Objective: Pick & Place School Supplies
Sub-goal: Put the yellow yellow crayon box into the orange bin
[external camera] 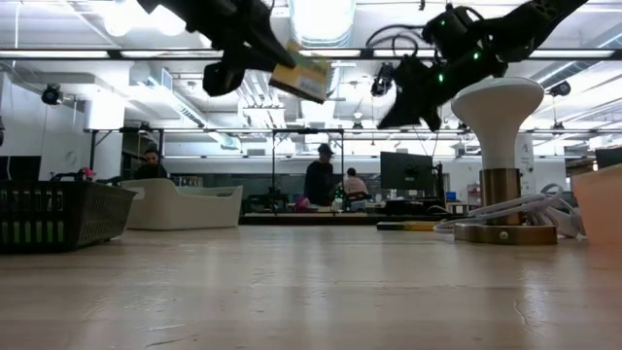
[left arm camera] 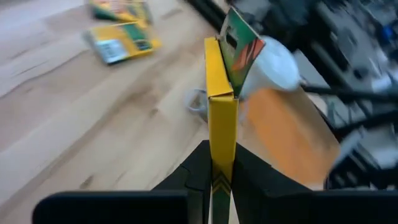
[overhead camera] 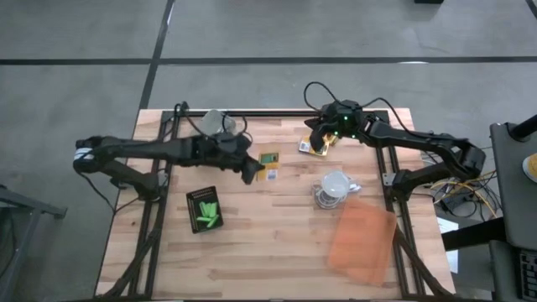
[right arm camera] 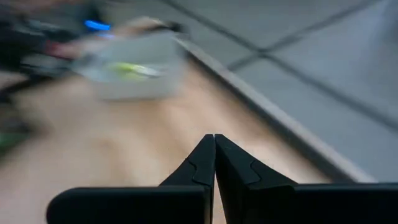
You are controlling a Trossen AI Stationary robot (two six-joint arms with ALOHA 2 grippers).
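My left gripper [overhead camera: 252, 173] hangs over the middle of the table, shut on a small flat orange-yellow box [left arm camera: 222, 118] with a green label and an open end flap [left arm camera: 240, 43]. Two more such boxes [overhead camera: 315, 146] lie flat on the table at the far right, also seen in the left wrist view as boxes [left arm camera: 121, 42]. Just above them, my right gripper [right arm camera: 214, 142] is shut with nothing between its fingers. A black tray [overhead camera: 205, 210] at the near left holds several bright-green sticks [overhead camera: 207, 211]. My left gripper pinches the box's two flat faces near its rear end [left arm camera: 221, 163] between its two fingers [left arm camera: 249, 171]. The fingers come from the table's left, slanting down. The box stands on edge, reaches forward past the fingertips and is lifted clear of the table [external camera: 301, 76].
A white mushroom-shaped object [overhead camera: 334, 186] on a round base with cables stands right of centre. The big translucent orange sheet [overhead camera: 361, 239] lies near the right front. A whitish container [overhead camera: 216, 123] sits at the far edge. People stand in the room behind the table.
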